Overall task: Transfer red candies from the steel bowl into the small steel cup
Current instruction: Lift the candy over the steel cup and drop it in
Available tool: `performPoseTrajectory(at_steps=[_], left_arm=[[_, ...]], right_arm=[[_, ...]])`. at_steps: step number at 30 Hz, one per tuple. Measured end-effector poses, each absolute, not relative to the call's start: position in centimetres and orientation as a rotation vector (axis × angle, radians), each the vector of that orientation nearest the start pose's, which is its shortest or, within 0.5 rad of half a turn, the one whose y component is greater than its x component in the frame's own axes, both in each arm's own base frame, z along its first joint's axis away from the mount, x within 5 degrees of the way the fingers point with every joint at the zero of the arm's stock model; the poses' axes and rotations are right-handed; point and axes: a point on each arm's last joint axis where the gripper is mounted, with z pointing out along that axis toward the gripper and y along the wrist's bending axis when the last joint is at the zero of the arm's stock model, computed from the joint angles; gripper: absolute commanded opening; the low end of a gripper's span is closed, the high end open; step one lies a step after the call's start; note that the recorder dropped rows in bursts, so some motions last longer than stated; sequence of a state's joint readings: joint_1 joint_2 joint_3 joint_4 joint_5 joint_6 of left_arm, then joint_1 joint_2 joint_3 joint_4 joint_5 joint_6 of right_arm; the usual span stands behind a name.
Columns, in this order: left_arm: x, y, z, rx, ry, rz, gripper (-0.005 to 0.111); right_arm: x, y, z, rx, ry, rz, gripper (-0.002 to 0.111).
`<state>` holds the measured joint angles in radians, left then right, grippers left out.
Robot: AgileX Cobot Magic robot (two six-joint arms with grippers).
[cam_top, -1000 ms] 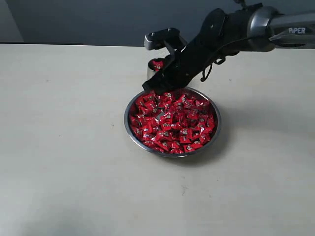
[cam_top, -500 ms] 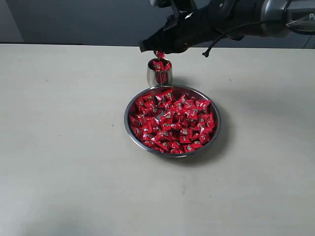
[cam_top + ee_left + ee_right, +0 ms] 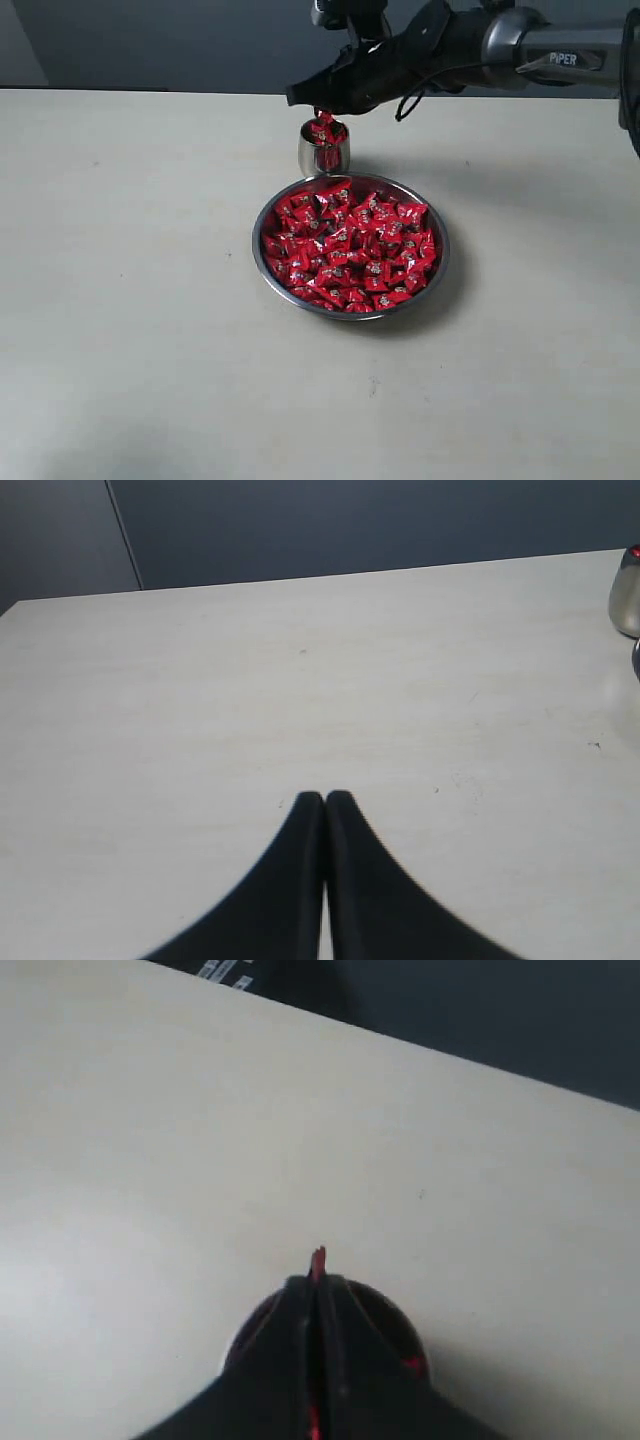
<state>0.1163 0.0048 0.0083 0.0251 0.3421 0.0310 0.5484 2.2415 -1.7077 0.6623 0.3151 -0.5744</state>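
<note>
One red candy (image 3: 324, 117) is pinched by the right gripper (image 3: 312, 102) just above the cup (image 3: 323, 152), beside the candy-filled bowl (image 3: 262, 250). The left gripper (image 3: 325, 800) is pressed together over the worktop (image 3: 200, 680); the cup is cut off in its view.

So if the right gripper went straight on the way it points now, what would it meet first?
Probably bare table past the small steel cup, which sits below the right gripper; depth unclear.

The exterior camera looks down on the table (image 3: 120, 330) from the near side. The left wrist camera, low at left, faces the far wall (image 3: 350, 520) and shares the cup (image 3: 324, 155) (image 3: 626, 595); the right looks obliquely down, close over it.
</note>
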Motion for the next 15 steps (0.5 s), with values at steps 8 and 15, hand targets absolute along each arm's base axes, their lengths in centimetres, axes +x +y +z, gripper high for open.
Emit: performPoseTrajectory(at_steps=[8, 15], left_arm=[[5.3, 0.7, 17.9, -0.063, 1.840, 0.128, 0.000], [5.3, 0.7, 17.9, -0.063, 1.840, 0.128, 0.000]], right_arm=[[42.9, 27.5, 15.4, -0.635, 2.301, 0.568, -0.001], [42.8, 27.6, 14.7, -0.641, 2.325, 0.576, 0.035]])
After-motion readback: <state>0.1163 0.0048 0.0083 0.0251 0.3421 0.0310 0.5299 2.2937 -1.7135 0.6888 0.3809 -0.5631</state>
